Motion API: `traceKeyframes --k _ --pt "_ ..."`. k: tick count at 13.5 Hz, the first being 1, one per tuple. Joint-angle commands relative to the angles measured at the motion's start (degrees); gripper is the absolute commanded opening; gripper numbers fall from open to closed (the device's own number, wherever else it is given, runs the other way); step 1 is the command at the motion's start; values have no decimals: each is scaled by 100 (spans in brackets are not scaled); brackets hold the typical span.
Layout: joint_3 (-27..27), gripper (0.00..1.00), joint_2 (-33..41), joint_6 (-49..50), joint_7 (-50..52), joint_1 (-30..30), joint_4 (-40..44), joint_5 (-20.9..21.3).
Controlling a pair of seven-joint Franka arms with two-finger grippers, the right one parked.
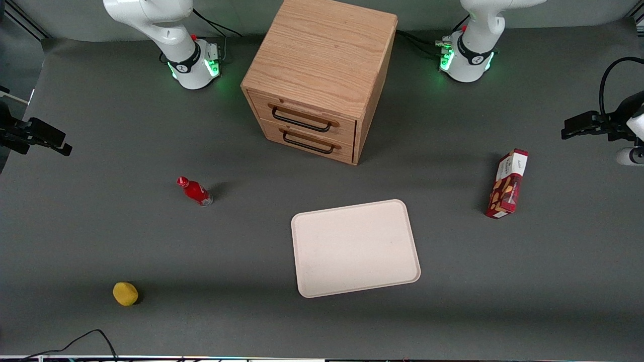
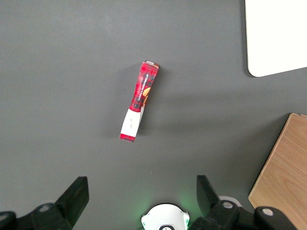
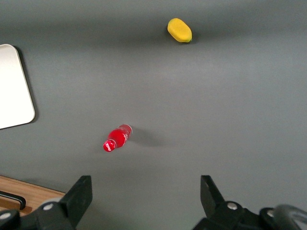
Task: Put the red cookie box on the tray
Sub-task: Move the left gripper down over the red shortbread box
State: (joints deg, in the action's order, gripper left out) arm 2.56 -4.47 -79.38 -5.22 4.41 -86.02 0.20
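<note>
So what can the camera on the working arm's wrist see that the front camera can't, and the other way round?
Only the wrist view shows the red cookie box straight from above, with the open pincer hanging over the mat near it. Only the front view shows the red bottle, the yellow lemon-like thing, both drawer handles and the whole tray. Both show the box, the tray and the wooden drawer cabinet.

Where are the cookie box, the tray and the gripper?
Cookie box (image 1: pixel 507 184): front view, on its cookie picture.
Tray (image 1: pixel 355 248): front view, on its bare middle.
Gripper (image 2: pixel 142 194): left wrist view, between its open fingers, above the table.
</note>
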Motion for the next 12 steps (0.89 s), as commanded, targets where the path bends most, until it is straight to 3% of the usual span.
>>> traceKeyframes --k 1,5,7,12 --pt "-19 100 7 238 83 -28 174 -46" --pt "-63 100 -36 309 74 -11 51 15" --pt "-81 100 -1 73 -432 -11 -334 111" --pt "-89 100 157 -2173 -1663 15 -2748 218"
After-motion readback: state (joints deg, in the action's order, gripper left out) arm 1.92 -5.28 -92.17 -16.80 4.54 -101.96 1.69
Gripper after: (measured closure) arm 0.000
